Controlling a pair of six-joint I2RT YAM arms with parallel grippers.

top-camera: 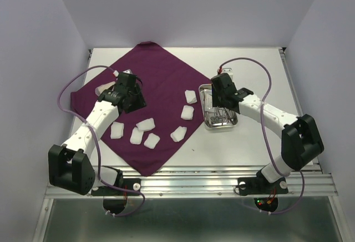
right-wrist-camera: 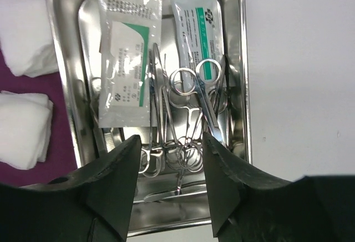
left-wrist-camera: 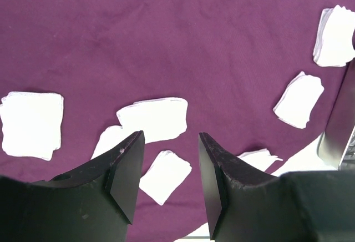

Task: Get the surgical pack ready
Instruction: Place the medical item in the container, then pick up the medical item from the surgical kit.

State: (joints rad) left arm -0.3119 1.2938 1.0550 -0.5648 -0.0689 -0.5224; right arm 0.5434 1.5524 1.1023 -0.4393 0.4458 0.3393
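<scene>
Top external view: the dark purple cloth (top-camera: pixel 161 86) lies spread cornerwise on the white table (top-camera: pixel 260 75), with white gauze pads (top-camera: pixel 145 124) scattered over its near and right parts. The steel tray (top-camera: pixel 222 128) rests on the table just beside the cloth's right corner. The left gripper (top-camera: pixel 133 99) hangs over the cloth's left half and the right gripper (top-camera: pixel 224 95) over the tray. Left wrist view: the left gripper (left-wrist-camera: pixel 169 142) has its jaws apart with nothing between them, above the cloth (left-wrist-camera: pixel 166 42). Several gauze pads (left-wrist-camera: pixel 154 119) lie flat beyond the fingertips, and the tray's edge (left-wrist-camera: pixel 338 131) shows at far right. Right wrist view: the right gripper (right-wrist-camera: pixel 169 142) is likewise spread and holds nothing, poised over the tray (right-wrist-camera: pixel 244 86). The tray contains two sealed packets (right-wrist-camera: pixel 127 59) and a cluster of ring-handled instruments (right-wrist-camera: pixel 188 86). Two gauze pads (right-wrist-camera: pixel 22 31) lie on the cloth (right-wrist-camera: pixel 58 95) just left of the tray.
</scene>
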